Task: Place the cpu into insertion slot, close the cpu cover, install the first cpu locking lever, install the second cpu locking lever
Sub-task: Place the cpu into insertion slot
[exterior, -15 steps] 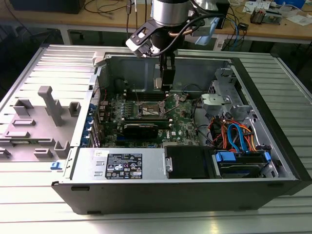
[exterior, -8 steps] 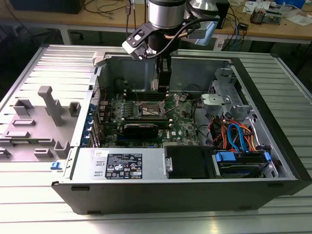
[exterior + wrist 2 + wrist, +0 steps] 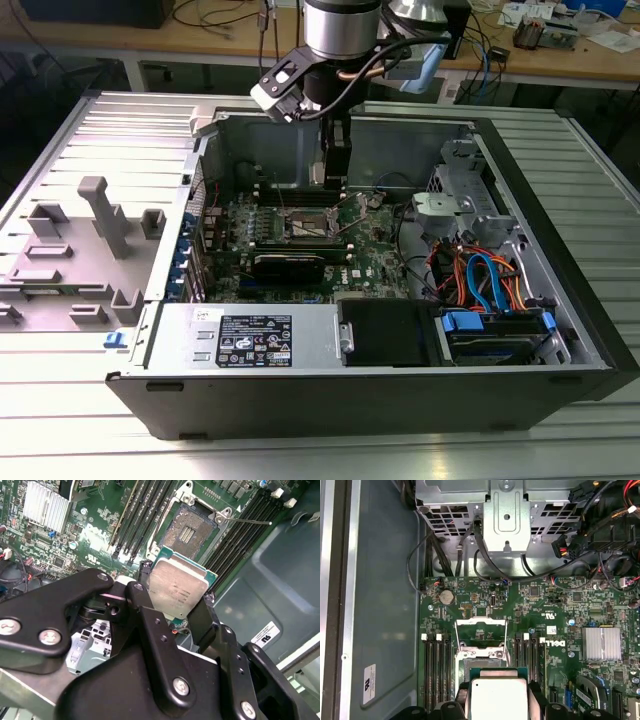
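- CPU isn't seated yet (details further down), biggest stuff first: the open computer case lies flat and takes up most of the slatted metal worktop. Some grey plastic fixtures sit toward the worktop edge on the exterior view's left.
- Green circuit board covers the case floor.
- Claw hangs inside the case over the board, pinching the CPU by two opposite edges between its black fingers.
- CPU cover looks flipped up and open just beside the socket. You can see board through its window in the first wrist view.
- Insertion slot sits mid-board between the long black memory slots. It's bare, contact field exposed, nothing in it.
- The CPU itself is up in the air, near the slot but clearly apart from it, metal lid facing the wrist cameras.
- One locking lever is a thin rod sticking out sideways from the socket, so I'd call it unlatched. Can't make out the other one for sure.
- Progress, as I read it: chip's picked up and that's it. Seating it, closing the cover and both levers are all left.
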Tool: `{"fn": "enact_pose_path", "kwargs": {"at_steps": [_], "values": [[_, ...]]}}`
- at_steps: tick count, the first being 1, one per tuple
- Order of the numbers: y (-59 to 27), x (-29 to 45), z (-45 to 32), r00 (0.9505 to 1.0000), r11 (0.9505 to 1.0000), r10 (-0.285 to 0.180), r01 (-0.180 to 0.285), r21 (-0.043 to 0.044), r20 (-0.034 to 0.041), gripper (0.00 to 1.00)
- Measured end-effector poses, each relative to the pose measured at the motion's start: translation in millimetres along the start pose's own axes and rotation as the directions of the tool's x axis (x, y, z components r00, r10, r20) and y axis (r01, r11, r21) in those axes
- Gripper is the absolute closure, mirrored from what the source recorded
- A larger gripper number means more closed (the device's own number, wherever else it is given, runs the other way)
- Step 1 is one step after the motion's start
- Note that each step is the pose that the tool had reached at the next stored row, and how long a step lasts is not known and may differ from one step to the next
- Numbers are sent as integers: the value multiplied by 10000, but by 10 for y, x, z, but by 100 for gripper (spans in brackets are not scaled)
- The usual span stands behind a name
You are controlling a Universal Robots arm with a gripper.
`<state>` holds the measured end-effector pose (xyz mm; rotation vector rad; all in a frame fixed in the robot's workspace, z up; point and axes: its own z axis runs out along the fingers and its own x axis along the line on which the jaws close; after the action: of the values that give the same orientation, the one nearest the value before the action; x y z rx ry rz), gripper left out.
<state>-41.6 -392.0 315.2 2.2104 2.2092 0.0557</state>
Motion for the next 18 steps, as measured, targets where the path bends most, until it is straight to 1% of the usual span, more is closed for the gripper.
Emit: {"fn": "enact_pose_path", "kwargs": {"at_steps": [3, 6, 9, 12, 18], "values": [[-21, 2, 7, 10000, 10000, 0, 0, 0, -1, 45], [-63, 3, 23, 10000, 10000, 0, 0, -1, -2, 45], [-76, 2, 77, 10000, 10000, -1, 1, 0, -1, 45], [-81, 1, 156, 10000, 10000, 0, 0, 0, -2, 45], [-88, 0, 266, 10000, 10000, 0, 0, 8, 0, 45]]}}
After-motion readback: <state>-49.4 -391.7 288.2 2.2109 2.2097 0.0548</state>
